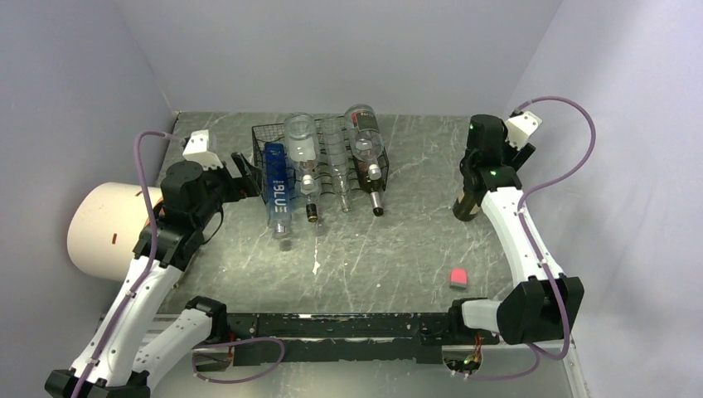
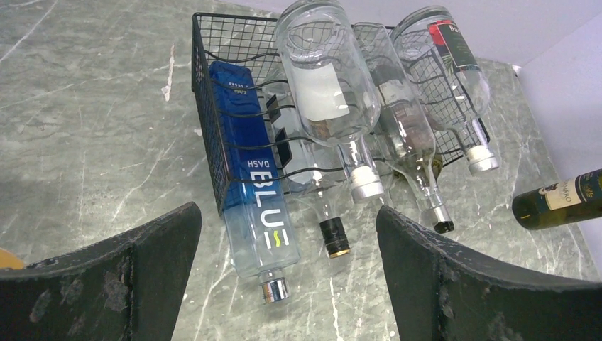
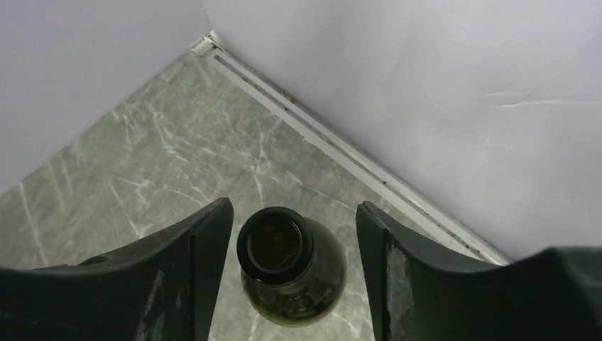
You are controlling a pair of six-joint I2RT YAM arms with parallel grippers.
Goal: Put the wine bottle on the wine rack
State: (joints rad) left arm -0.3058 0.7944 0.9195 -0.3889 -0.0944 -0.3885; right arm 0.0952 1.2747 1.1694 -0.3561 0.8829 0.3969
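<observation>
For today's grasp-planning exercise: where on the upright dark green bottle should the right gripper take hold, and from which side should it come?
Probably the neck, just below the mouth, coming in nearly level from the side. The bottle stands upright with its mouth up, and in the wrist view it lines up between the open fingers of the right gripper. The neck is narrow, while the body below is wider.

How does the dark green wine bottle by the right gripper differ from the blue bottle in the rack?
The dark green wine bottle stands upright on the table, outside the wine rack; the blue bottle lies on its side in the rack. The green one's mouth is open; the blue one wears a silver cap. The open right gripper straddles the green bottle's neck without touching; no gripper holds the blue bottle.
</observation>
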